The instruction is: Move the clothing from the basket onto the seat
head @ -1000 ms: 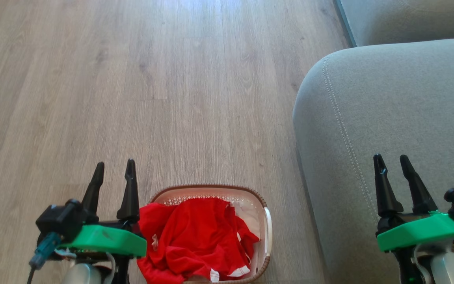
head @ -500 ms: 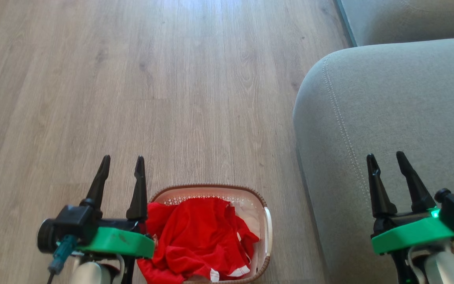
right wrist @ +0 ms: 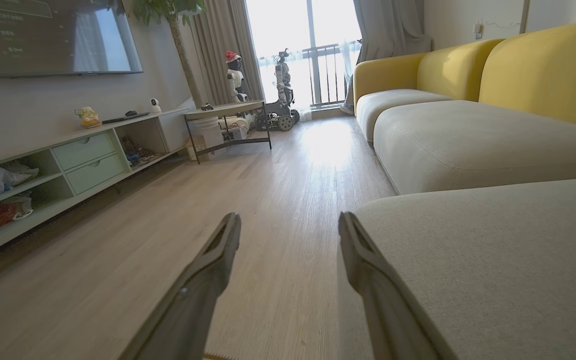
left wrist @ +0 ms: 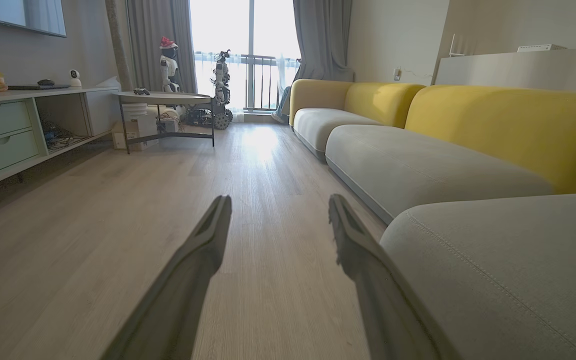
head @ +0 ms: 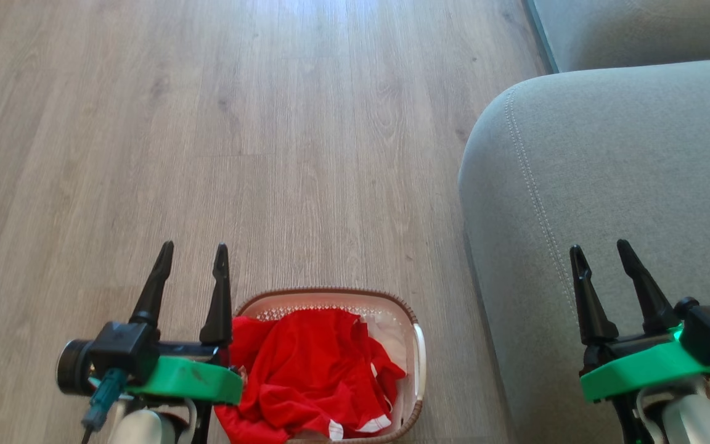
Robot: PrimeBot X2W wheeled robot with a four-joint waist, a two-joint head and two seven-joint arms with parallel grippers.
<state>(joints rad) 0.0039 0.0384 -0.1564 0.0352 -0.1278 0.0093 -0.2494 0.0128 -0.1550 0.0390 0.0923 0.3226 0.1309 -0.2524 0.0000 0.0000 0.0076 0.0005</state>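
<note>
In the head view the basket [head: 330, 291] sits on the wooden floor [head: 207, 123] at about 6 o'clock. The clothing [head: 312, 370] lies bunched inside it, red with white trim, spilling over the rim toward 8 o'clock. The seat [head: 607, 154] spreads across the 3 o'clock side, near the basket with a strip of floor between, while the left gripper [head: 195, 246] at 7 o'clock, just beside the basket, and the right gripper [head: 598, 246] at 5 o'clock, over the seat, both hold their fingers spread and empty.
</note>
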